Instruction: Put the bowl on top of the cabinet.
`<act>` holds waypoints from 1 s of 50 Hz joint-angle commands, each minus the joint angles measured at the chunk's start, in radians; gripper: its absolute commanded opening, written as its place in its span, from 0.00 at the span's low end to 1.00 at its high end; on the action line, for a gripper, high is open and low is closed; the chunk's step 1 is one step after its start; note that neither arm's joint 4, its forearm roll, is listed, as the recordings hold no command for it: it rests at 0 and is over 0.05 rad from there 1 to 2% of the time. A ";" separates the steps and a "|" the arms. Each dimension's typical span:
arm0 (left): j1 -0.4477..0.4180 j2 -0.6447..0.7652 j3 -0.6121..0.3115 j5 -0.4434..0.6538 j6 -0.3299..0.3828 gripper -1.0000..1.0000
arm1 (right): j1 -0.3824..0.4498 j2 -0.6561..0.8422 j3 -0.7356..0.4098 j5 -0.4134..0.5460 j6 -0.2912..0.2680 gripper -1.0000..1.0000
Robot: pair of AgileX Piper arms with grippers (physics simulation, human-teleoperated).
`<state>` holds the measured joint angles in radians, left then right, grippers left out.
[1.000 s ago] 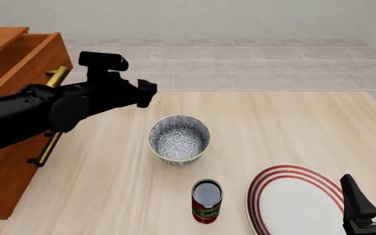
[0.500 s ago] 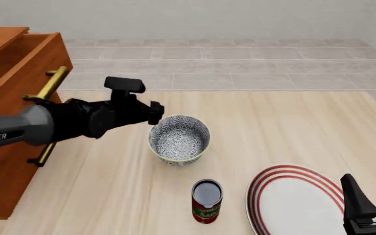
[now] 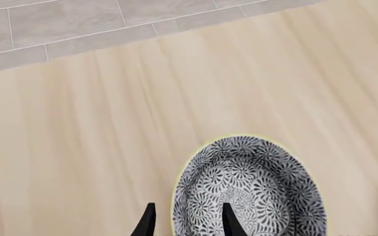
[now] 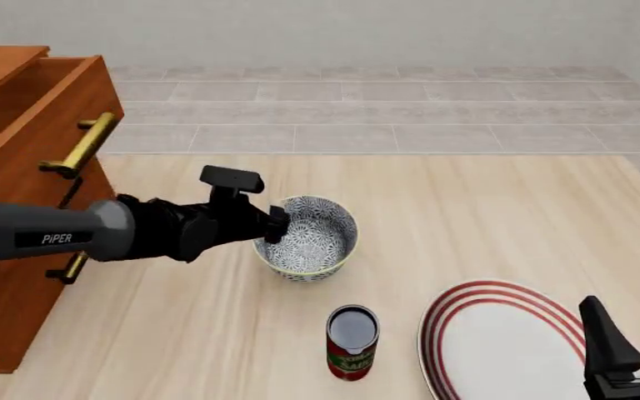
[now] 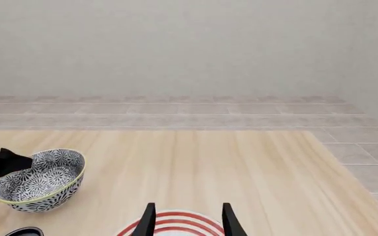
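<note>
Bowl (image 4: 306,237): upright on the bench (image 4: 465,217), its near wall between the left gripper's (image 3: 186,223) fingers, one inside the rim, one outside.
Left gripper: jaws apart, straddling the wall, not yet clamped on it.
Right gripper (image 5: 186,219): parked, jaws apart, just above the plate (image 4: 503,342).
Cabinet (image 4: 26,167): behind the left gripper, well apart from the bowl.
Can (image 4: 352,342): near the bowl, to the gripper's right.
Risk: a one-wall pinch may let the bowl tilt or slip on lifting; a low carry could catch the cabinet's edge or handle (image 4: 79,145).
</note>
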<state>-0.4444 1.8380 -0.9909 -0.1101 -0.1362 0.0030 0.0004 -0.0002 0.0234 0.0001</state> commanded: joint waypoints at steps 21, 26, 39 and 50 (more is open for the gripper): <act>-0.013 0.124 0.022 -0.086 -0.018 1.00 | -0.002 0.000 0.000 -0.005 0.006 1.00; -0.014 0.138 0.022 -0.093 -0.022 1.00 | -0.002 0.000 0.000 -0.006 0.006 1.00; -0.009 0.167 0.021 -0.111 -0.024 0.00 | -0.002 0.000 0.000 -0.009 0.007 1.00; -0.028 0.162 0.036 -0.115 -0.053 0.00 | -0.002 0.000 0.000 -0.011 0.005 1.00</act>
<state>-0.4472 1.9567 -0.9800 -0.2217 -0.1552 0.0010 0.0002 -0.0003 0.0146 0.0064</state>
